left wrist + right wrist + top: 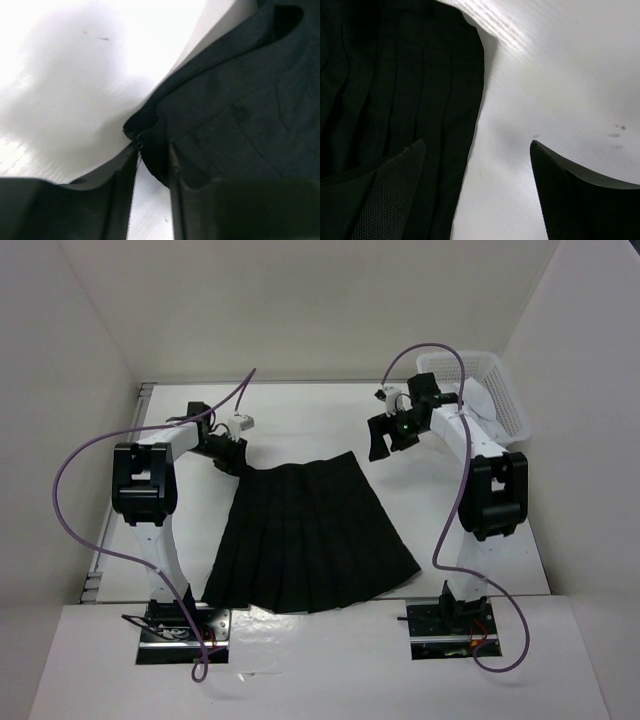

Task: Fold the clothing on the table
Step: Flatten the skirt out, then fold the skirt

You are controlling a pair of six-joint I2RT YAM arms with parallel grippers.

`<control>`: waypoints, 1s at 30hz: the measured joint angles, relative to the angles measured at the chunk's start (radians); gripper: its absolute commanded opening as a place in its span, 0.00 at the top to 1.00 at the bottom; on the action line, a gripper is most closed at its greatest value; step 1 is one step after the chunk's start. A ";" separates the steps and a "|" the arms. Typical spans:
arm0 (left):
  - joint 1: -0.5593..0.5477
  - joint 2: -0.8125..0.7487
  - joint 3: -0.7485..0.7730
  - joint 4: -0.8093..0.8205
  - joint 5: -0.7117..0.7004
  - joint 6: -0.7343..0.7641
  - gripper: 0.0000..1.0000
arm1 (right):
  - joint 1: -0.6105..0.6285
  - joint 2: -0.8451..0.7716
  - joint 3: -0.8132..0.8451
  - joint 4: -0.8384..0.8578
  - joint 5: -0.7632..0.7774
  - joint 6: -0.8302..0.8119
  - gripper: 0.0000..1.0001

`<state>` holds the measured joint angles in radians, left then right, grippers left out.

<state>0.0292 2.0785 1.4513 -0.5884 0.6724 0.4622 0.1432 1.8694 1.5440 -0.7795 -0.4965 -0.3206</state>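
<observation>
**Skirt is lying flat, no fold made yet**

The black skirt (305, 540) is lying spread out flat in the middle of the white table (300, 415). Its narrow top is pointing to the top of the frame. No part of it is lying over another part, so I think the folding is only just starting and every fold is left to do.

The left gripper (228, 453) is sitting at the skirt's upper left corner. Its jaws are standing close together with the cloth edge at their tips, but I cannot tell if they are pinching it.

The right gripper (385, 437) is hanging near the upper right corner, jaws wide apart, holding nothing. A white basket (490, 390) is sitting at the upper right.
</observation>
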 measured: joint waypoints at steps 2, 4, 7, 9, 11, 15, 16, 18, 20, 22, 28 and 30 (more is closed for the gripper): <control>0.002 0.002 0.000 -0.010 0.010 0.008 0.70 | 0.000 0.051 0.033 0.004 -0.014 -0.008 0.11; 0.003 0.002 0.000 -0.018 0.018 0.015 0.75 | 0.000 0.100 0.053 0.018 -0.029 -0.016 0.11; 0.011 0.002 0.000 -0.033 0.030 0.033 0.78 | 0.000 0.164 0.068 0.030 -0.060 -0.035 0.11; 0.017 0.002 0.000 -0.040 0.035 0.038 0.78 | 0.000 0.204 0.083 0.032 -0.080 -0.047 0.11; 0.024 0.002 -0.003 -0.042 0.044 0.041 0.78 | 0.000 0.251 0.109 0.036 -0.103 -0.062 0.11; 0.031 0.002 -0.014 -0.049 0.061 0.059 0.79 | 0.000 0.318 0.151 0.040 -0.145 -0.083 0.11; 0.034 0.002 -0.016 -0.049 0.064 0.061 0.79 | 0.000 0.331 0.161 0.040 -0.155 -0.089 0.12; 0.037 0.002 -0.019 -0.054 0.068 0.063 0.79 | 0.000 0.352 0.187 0.043 -0.178 -0.097 0.12; 0.039 0.002 -0.019 -0.059 0.074 0.066 0.79 | 0.000 0.374 0.214 0.047 -0.203 -0.102 0.12; 0.039 0.002 -0.019 -0.063 0.080 0.070 0.79 | 0.000 0.397 0.247 0.047 -0.228 -0.109 0.12; 0.043 0.011 -0.019 -0.071 0.093 0.085 0.79 | 0.003 0.495 0.363 0.051 -0.294 -0.121 0.21; 0.047 0.015 -0.019 -0.072 0.096 0.087 0.79 | 0.005 0.515 0.392 0.053 -0.308 -0.121 0.24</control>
<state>0.0761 2.0933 1.4322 -0.6609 0.7681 0.5495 0.1486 2.3844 1.9362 -0.7269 -0.8043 -0.4419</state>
